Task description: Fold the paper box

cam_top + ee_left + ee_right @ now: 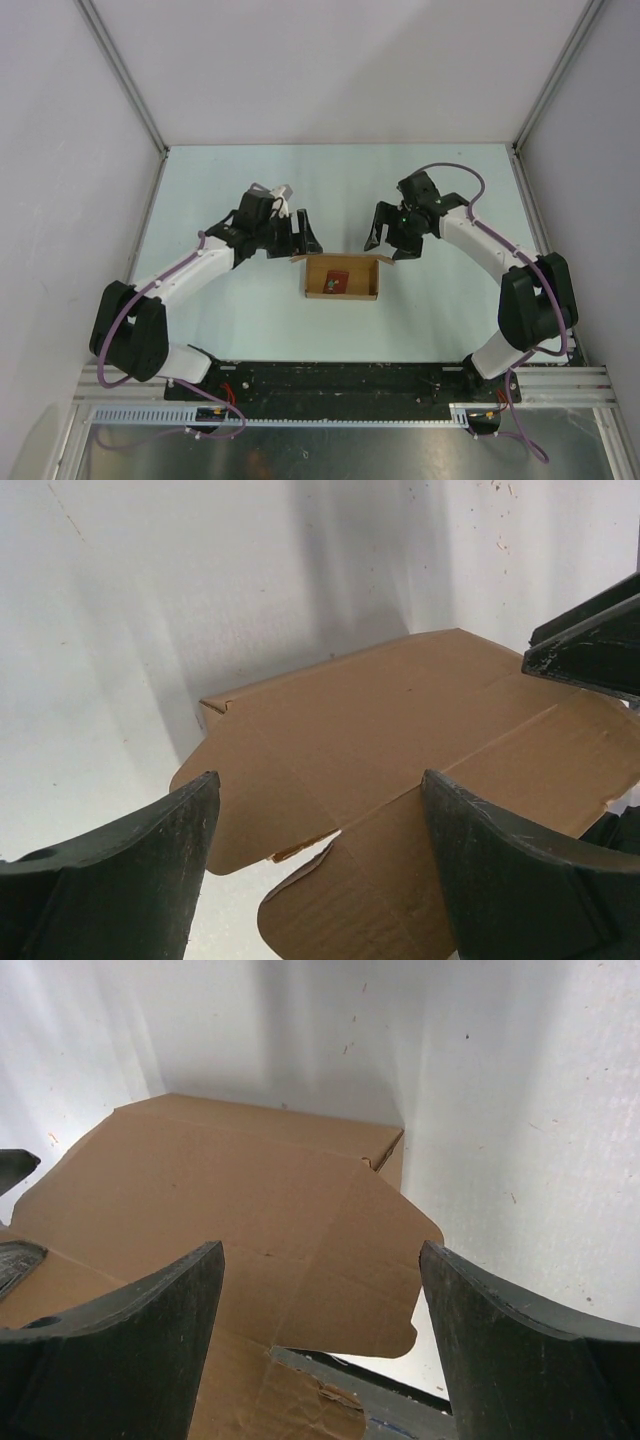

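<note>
A shallow brown paper box (342, 277) sits on the table (215, 190), between two robot arms. The left gripper (297, 237) and right gripper (390, 240) are at its far corners, jaws spread, gripping nothing.

The paper box (342, 277) was plain kraft brown, the small square (337, 281) inside it dark red. The worktop (250, 190) was pale mint. The left gripper (320, 780) and right gripper (320, 1260) were black, and the cables (450, 164) purple.

Right fingers (120, 1360) spread wide; paper box (230, 1200) visible between, on white table (520, 1110).
</note>
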`<state>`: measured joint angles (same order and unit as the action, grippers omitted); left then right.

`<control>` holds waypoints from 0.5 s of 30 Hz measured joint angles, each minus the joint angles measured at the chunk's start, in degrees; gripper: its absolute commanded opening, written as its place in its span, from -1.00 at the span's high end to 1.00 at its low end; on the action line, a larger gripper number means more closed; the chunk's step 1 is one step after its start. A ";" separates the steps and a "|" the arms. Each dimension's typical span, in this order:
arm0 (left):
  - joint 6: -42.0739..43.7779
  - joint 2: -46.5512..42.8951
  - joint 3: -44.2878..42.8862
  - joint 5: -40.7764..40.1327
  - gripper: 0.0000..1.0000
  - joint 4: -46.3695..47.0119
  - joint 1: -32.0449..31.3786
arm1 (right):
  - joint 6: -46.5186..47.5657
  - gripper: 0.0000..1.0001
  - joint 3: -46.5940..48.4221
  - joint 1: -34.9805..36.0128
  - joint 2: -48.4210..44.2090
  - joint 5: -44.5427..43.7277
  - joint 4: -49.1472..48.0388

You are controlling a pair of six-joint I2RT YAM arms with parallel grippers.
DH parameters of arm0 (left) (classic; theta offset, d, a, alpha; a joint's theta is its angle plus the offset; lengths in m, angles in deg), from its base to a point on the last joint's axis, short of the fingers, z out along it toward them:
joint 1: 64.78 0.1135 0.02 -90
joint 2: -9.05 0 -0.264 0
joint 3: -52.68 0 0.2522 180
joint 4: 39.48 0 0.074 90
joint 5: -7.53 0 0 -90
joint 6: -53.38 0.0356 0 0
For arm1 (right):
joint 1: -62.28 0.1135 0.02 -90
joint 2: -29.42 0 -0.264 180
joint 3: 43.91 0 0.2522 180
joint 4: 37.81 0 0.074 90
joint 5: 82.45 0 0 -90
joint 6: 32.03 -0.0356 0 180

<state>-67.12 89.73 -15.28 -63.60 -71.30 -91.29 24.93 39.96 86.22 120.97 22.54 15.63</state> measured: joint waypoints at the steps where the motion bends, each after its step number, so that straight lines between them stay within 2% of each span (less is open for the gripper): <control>1: -0.02 0.00 0.00 0.09 -0.74 0.00 -0.02 | 0.00 -0.69 -0.15 0.02 0.00 0.15 -0.09; 15: -1.49 -0.61 1.05 1.73 -0.76 -0.13 -1.03 | -2.60 -0.70 -2.54 0.11 0.00 4.81 -3.13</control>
<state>-68.60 89.12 -14.23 -61.87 -71.44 -92.31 22.33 37.42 86.33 120.97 27.34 12.50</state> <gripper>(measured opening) 0.880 0.850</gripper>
